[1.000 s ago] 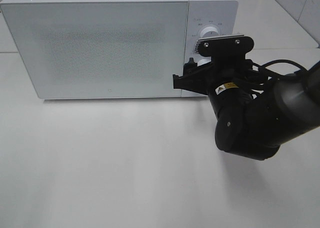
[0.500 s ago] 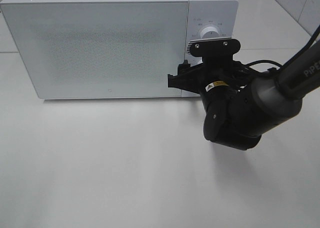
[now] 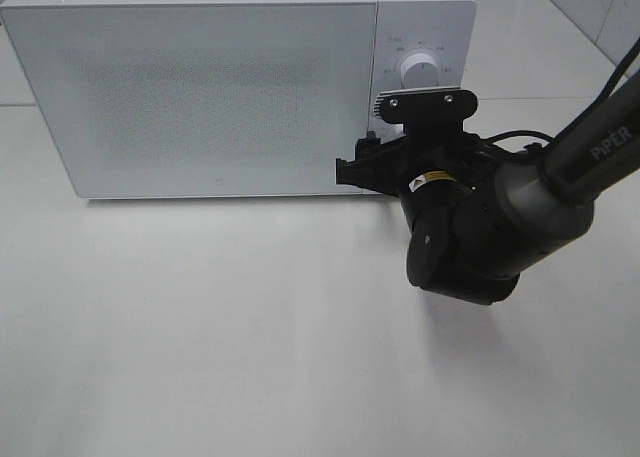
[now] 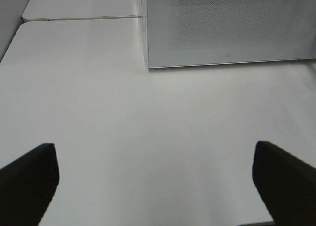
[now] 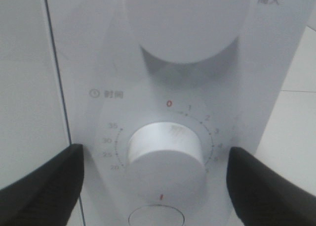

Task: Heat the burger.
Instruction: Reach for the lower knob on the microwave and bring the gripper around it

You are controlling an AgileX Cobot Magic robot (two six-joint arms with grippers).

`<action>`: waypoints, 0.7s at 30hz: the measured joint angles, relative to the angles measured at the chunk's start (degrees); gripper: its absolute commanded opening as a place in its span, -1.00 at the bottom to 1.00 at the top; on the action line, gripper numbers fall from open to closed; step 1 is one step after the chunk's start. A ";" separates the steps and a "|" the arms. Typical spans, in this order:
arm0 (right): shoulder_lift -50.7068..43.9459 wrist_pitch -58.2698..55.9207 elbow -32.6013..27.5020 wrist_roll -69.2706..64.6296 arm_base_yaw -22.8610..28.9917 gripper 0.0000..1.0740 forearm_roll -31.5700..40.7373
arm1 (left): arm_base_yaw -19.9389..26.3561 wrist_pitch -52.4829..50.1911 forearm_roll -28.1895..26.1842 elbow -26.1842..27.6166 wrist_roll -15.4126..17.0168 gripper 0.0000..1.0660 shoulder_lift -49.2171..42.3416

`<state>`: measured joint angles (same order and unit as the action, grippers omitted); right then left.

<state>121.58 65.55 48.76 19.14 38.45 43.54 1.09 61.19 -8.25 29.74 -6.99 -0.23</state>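
The burger is out of view; the white microwave [image 3: 200,87] has its door shut. My right gripper [image 3: 372,162] is at the microwave's control panel, below the upper knob [image 3: 418,70]. In the right wrist view the gripper [image 5: 155,159] is open, its two dark fingers [image 5: 44,181] standing either side of the lower timer knob [image 5: 165,154] without touching it. The knob's pointer points away from the red 0. My left gripper [image 4: 155,179] is open above bare table, in front of the microwave's [image 4: 227,28] left front corner.
The microwave stands at the back of a white table [image 3: 200,327]. A round button [image 5: 155,217] lies under the timer knob. The right arm's black wrist and cable [image 3: 470,227] hang in front of the panel. A tiled wall rises at the far right.
My right gripper has slid left and down along the control panel, uncovering the upper knob. Its jaws have stayed equally wide.
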 measured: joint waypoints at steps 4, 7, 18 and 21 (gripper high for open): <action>0.00 0.06 0.00 0.06 0.00 0.42 0.00 | 0.00 0.00 0.00 0.00 0.00 0.88 0.00; -0.34 0.34 0.00 0.34 0.00 0.42 0.00 | 0.00 0.00 0.00 0.00 0.00 0.88 0.00; -0.40 0.40 0.00 0.34 0.00 -0.33 0.00 | 0.00 0.00 0.00 0.00 0.00 0.88 0.00; -0.40 0.46 0.00 0.34 0.00 -0.75 0.34 | 0.00 0.00 0.00 0.00 0.00 0.88 0.00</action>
<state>121.18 66.00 48.76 19.48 38.45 43.89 1.09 61.19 -8.25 29.74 -6.99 -0.23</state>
